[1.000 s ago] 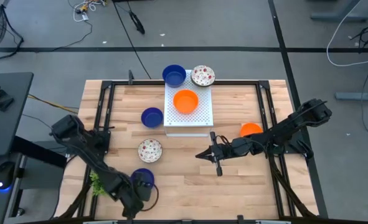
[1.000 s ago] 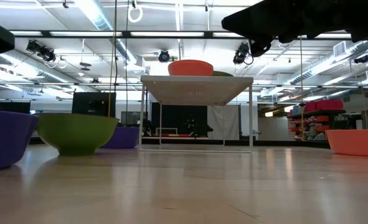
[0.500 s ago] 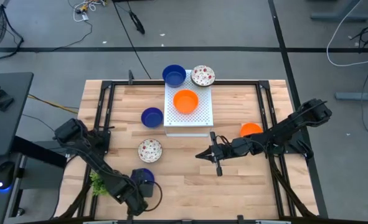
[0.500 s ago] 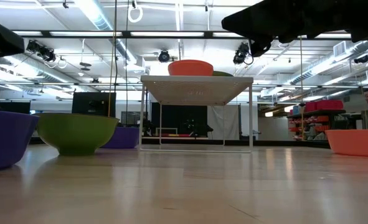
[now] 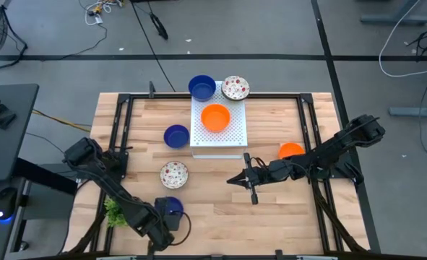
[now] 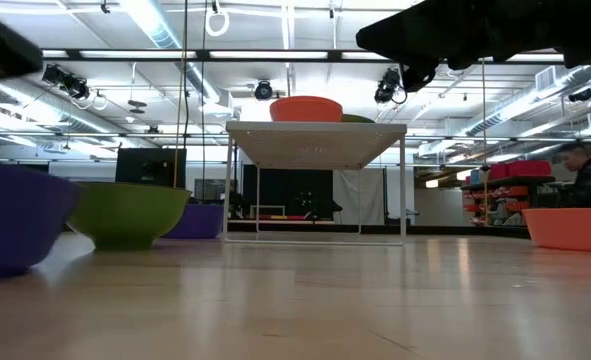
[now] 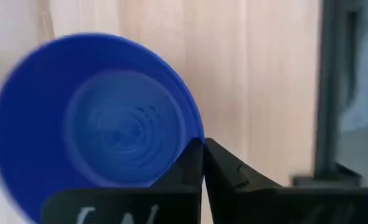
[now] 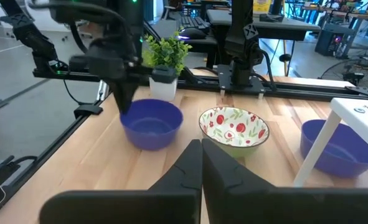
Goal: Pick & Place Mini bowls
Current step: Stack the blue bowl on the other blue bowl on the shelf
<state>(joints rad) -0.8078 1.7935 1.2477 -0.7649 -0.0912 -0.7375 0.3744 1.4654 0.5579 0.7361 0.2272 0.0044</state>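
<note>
Bowls sit mouth-up everywhere in the high view; being round, none has a long axis. The left gripper [image 5: 162,224], at seven o'clock on the wooden table [image 5: 278,209], has its fingers pinched on the rim of a blue mini bowl [image 5: 171,207], the arm covering part of it, with the small green plant [image 5: 113,213] just beside. A speckled bowl [image 5: 173,174] lies near, a second blue bowl [image 5: 175,136] at ten o'clock beside the white perforated board [image 5: 231,133], which carries an orange bowl [image 5: 215,117]. Another blue bowl [image 5: 201,87] and speckled bowl [image 5: 235,87] stand at twelve o'clock, and an orange bowl [image 5: 290,150] at three is half hidden under the right arm. The right gripper [image 5: 231,180] hangs near centre, fingers closed on nothing. Low view: the held bowl [image 6: 15,215] is blurred and cut off at the edge, a green-looking bowl [image 6: 125,213] beyond it, the board's stand [image 6: 315,145] behind. Left wrist view: dark fingers [image 7: 193,165] meet at the blue bowl's rim [image 7: 96,118]. Right wrist view: the closed fingers [image 8: 199,162] face the left gripper [image 8: 124,96] at the blue bowl [image 8: 151,123], the speckled bowl [image 8: 233,127] alongside.
</note>
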